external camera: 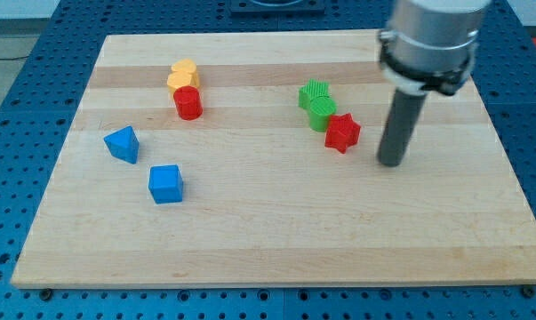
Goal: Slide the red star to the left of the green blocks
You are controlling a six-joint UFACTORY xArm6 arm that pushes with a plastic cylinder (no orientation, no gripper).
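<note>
Nearest the wooden board's (276, 249) left edge sits a blue block (123, 143) with a pointed, roughly triangular outline, about halfway between the top and bottom edges. Just down and to the view's right of it lies a blue cube (166, 184), apart from it. Farther toward the top edge, still in the left half, a yellow block (183, 74) of a rounded, heart-like shape touches a red cylinder-like block (188, 103) directly below it — the two form a short column. Right of the board's middle, in the upper half, two green blocks stand pressed together: a ribbed green one (314, 93) nearer the top edge, and a second green block (322, 115) just below and slightly right of it; their exact shapes are hard to make out. The red star (342, 133) touches the lower green block on its lower-right side, so it lies on the right of the green pair. Just beside the star, toward the right edge and with a small gap between them, my tip (390, 163) rests on the board — a plain rod with no jaws to spread or close, touching no block.
</note>
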